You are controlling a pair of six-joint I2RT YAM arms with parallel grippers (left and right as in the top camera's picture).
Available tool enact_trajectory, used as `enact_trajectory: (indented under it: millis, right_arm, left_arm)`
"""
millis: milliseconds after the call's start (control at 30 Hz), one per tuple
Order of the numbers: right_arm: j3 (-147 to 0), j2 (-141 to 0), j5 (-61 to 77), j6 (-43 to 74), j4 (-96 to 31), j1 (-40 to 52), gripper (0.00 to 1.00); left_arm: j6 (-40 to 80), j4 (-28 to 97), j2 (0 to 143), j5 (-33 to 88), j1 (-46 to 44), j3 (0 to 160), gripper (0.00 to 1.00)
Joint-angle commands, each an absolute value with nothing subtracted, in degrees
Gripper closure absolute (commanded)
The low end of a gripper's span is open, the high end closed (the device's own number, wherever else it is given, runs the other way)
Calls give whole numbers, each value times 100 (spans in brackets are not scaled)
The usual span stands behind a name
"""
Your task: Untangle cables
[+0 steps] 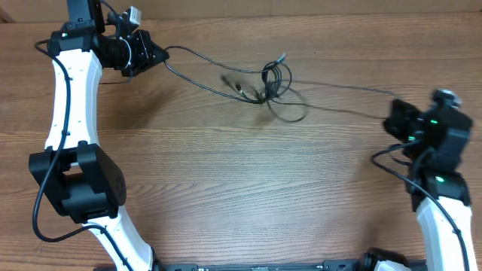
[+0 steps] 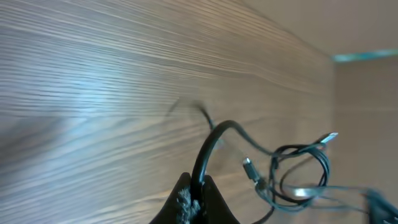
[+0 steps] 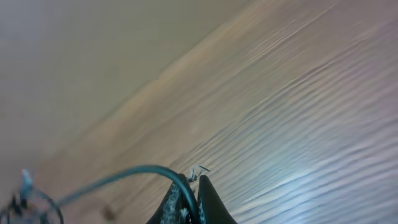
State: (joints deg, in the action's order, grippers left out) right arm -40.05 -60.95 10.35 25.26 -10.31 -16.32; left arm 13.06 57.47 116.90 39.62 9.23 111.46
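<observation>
Cables [image 1: 265,93] across wood-grain tabletop [image 1: 241,196]

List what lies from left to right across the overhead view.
Left pincer, shut on a dark cable → tangled loops → thin cable → right pincer, shut on that thin cable.

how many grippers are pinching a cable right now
2. left gripper at far left, right gripper at the right edge, each shut on cable leading to the tangle.
</observation>
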Motion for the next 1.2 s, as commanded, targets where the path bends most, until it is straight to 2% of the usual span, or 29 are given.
enact_trajectory:
  millis: [0, 100, 167, 300, 467, 567, 633, 700, 833, 1000, 1067, 1167]
  right_arm:
    - [-4169, -5808, 858, 2499, -1024, -2268, 96]
    - [-4372, -5732, 862, 2499, -1026, -2873, 96]
    - [-4521, -5739, 864, 2502, -1052, -3273, 96]
    - [-4676, -5739, 1221, 2502, -1070, -3785, 96]
    - [-4705, -5791, 1210, 2231, -727, -3839, 96]
    - [-4917, -5800, 746, 1911, -567, -3865, 96]
    - [-5231, -5843, 591, 1728, -626, -3966, 96]
    - [-5583, -5944, 578, 1625, -744, -4134, 96]
    - [-6379, -6412, 580, 1623, -1133, -4661, 96]
    - [-7037, -7124, 908, 1621, -2163, -4847, 96]
    - [-7050, -7319, 1522, 1623, -2425, -4689, 96]
    - [-7050, -7612, 2473, 1625, -2746, -4233, 89]
  left_arm:
    - [1470, 5723, 11633, 2504, 1203, 11214, 96]
    - [2102, 5793, 11633, 1420, 1363, 11214, 96]
    - [2305, 5828, 11633, 1100, 1476, 11214, 96]
    - [2574, 5852, 11633, 1098, 1640, 11214, 96]
    - [2427, 5843, 11636, 1284, 1566, 11214, 96]
    - [2593, 5931, 11636, 388, 1546, 11214, 96]
    - [3395, 6187, 11636, -701, 1627, 11214, 96]
    - [3863, 6361, 11636, -1050, 1793, 11214, 96]
    - [4082, 6353, 11636, -760, 2222, 11214, 96]
    - [3942, 6082, 11657, 589, 2630, 11214, 96]
    - [3520, 5892, 11666, 1610, 2609, 11212, 96]
    - [2436, 5653, 11668, 2827, 2316, 11212, 96]
